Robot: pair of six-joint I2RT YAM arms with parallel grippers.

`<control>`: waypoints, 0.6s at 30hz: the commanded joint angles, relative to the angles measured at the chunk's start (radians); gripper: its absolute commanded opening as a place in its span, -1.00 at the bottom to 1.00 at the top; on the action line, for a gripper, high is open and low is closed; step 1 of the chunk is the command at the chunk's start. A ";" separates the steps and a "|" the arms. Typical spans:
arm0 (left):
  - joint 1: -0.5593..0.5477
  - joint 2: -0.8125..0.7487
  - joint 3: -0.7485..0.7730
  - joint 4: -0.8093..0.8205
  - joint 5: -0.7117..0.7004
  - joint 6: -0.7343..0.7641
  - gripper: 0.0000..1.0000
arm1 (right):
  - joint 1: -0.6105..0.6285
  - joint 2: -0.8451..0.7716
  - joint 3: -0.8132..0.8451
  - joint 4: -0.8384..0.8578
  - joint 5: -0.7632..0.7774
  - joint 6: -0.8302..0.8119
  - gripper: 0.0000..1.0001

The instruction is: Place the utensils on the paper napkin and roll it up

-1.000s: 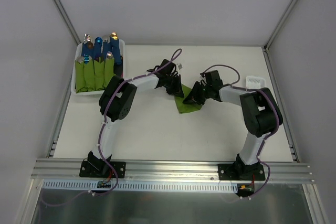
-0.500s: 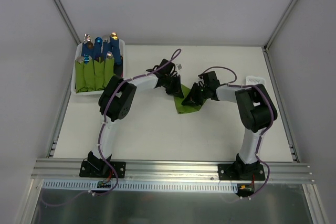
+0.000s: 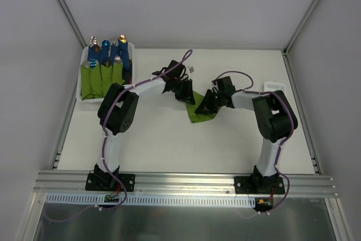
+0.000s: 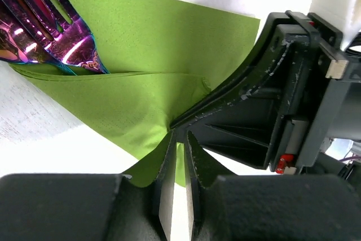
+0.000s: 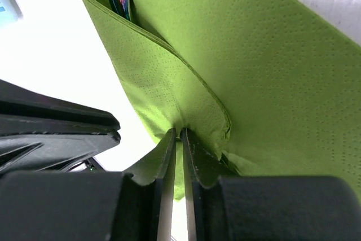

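White table (image 3: 158, 139), folded green napkin (image 4: 169, 43), iridescent utensils (image 4: 59, 40)

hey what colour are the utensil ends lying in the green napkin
Shiny iridescent purple-pink; the utensils on the napkin show best in the left wrist view.

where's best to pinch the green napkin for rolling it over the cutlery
I'd pinch the paper napkin at the loose edge of its folded flap, coming from the side opposite the utensils: that layer stands off the sheet, and the utensils sit tucked in the fold.
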 commanded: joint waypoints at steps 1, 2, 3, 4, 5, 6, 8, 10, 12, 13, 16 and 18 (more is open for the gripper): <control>0.006 -0.004 -0.012 -0.022 0.025 0.011 -0.80 | 0.008 0.026 -0.010 -0.109 0.089 -0.054 -0.74; 0.006 0.004 -0.010 -0.022 0.025 0.008 -0.80 | 0.009 0.026 -0.010 -0.110 0.089 -0.054 -0.73; 0.008 0.025 -0.006 -0.022 0.027 0.000 -0.81 | 0.008 0.023 -0.012 -0.112 0.089 -0.057 -0.74; 0.006 0.037 0.006 -0.022 0.036 -0.001 -0.81 | 0.009 0.023 -0.012 -0.113 0.088 -0.059 -0.74; 0.006 0.047 0.014 -0.022 0.036 -0.004 -0.81 | 0.009 0.022 -0.012 -0.113 0.088 -0.061 -0.74; 0.008 0.068 0.022 -0.022 0.036 -0.015 -0.81 | 0.009 0.021 -0.012 -0.115 0.086 -0.061 -0.74; 0.014 0.093 0.048 -0.022 0.042 -0.030 -0.83 | 0.009 0.023 -0.012 -0.119 0.086 -0.065 -0.74; 0.023 0.128 0.066 -0.022 0.053 -0.059 -0.85 | 0.009 0.022 -0.013 -0.124 0.085 -0.073 -0.74; 0.031 0.143 0.072 -0.022 0.059 -0.072 -0.88 | 0.011 0.014 -0.016 -0.132 0.089 -0.079 -0.74; 0.031 0.149 0.072 -0.020 0.061 -0.072 -0.89 | 0.009 0.012 -0.018 -0.135 0.091 -0.082 -0.74; 0.032 0.143 0.066 -0.020 0.059 -0.064 -0.89 | 0.009 0.012 -0.018 -0.145 0.094 -0.091 -0.75; 0.032 0.133 0.065 -0.020 0.058 -0.055 -0.89 | 0.009 0.012 -0.021 -0.147 0.096 -0.093 -0.75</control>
